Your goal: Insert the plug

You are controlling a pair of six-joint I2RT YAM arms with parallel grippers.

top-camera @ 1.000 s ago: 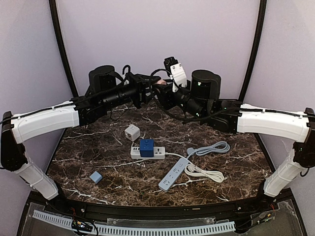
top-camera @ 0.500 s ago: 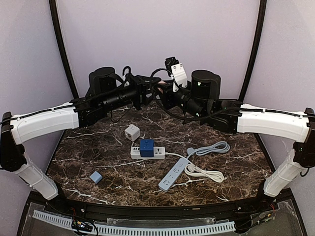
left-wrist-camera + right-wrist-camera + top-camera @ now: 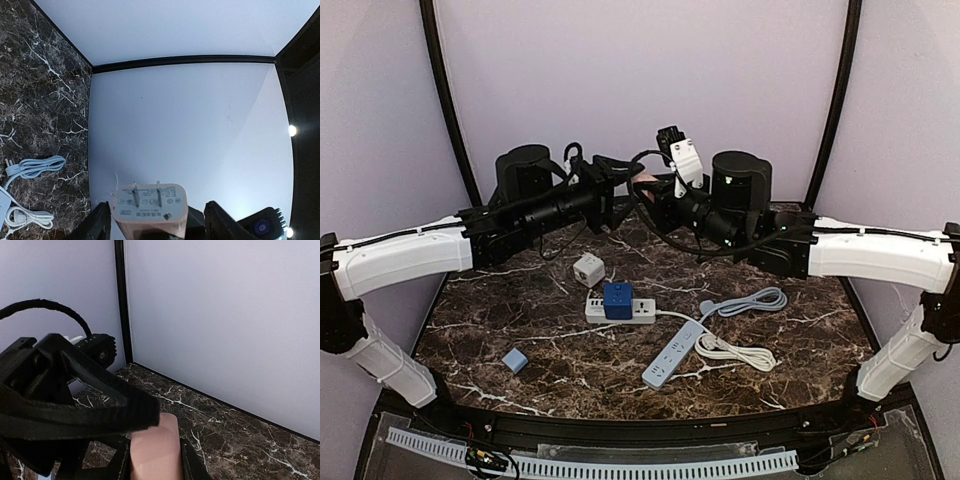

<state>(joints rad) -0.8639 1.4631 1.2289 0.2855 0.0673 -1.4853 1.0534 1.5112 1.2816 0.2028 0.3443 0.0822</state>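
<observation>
White power strip (image 3: 672, 358) lies on table, near its middle. Pink plug (image 3: 149, 202) is aloft at back, prongs bare, well apart from strip. Right gripper (image 3: 155, 460) pinches plug. Left gripper (image 3: 156, 215) flanks it; not gripping. Insertion not begun: lowering, aligning, pushing all remain.

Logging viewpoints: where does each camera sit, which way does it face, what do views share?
Top external: high behind the robot, looking down on the marble table; left arm and right arm meet over its far side.
Left wrist: on the left arm, facing the wall; left jaws flank the pink plug.
Right wrist: on the right arm, facing a corner post; right jaws hold the plug, left jaws cross in front.
Shared: both wrist views show the plug.
</observation>
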